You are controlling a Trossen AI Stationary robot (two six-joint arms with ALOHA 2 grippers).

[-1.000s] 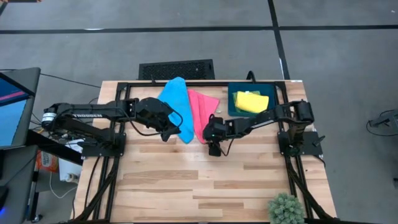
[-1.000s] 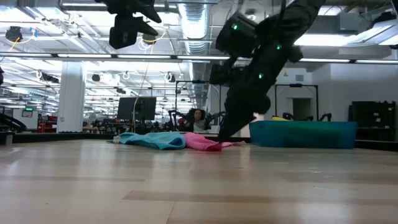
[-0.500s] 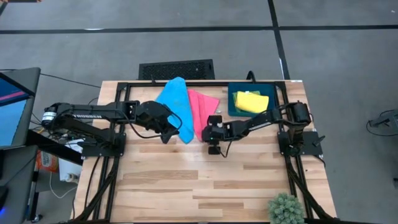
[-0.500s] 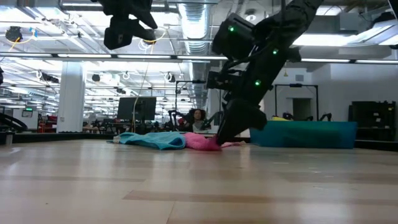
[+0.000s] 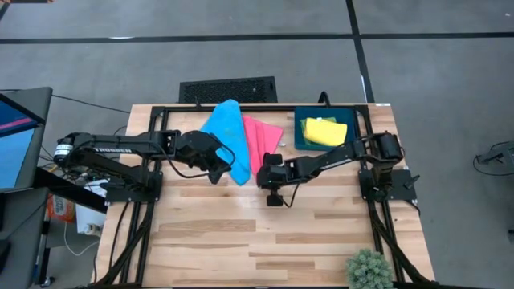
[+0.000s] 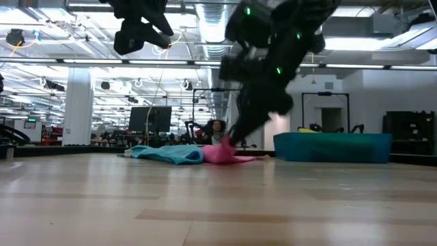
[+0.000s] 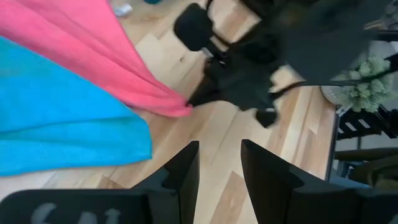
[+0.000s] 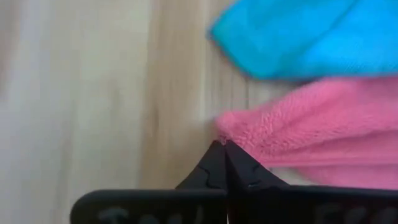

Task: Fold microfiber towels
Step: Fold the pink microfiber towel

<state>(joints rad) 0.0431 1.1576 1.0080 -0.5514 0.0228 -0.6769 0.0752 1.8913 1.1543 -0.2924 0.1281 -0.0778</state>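
— While the left gripper hangs half open over the blue towel, what does the right gripper hold?
— From above, I cannot tell. Its wrist view shows its fingers pinched on the pink towel's corner.

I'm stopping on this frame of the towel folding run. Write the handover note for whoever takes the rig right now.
Right gripper: shut on the pink towel at its near corner.
Left gripper: open, holding nothing, above the blue towel.
Blue and pink towels lie spread side by side at the table's far edge.
Yellow towel sits folded in the dark tray, on something green.
Done: yellow. Left: fold pink, then blue.
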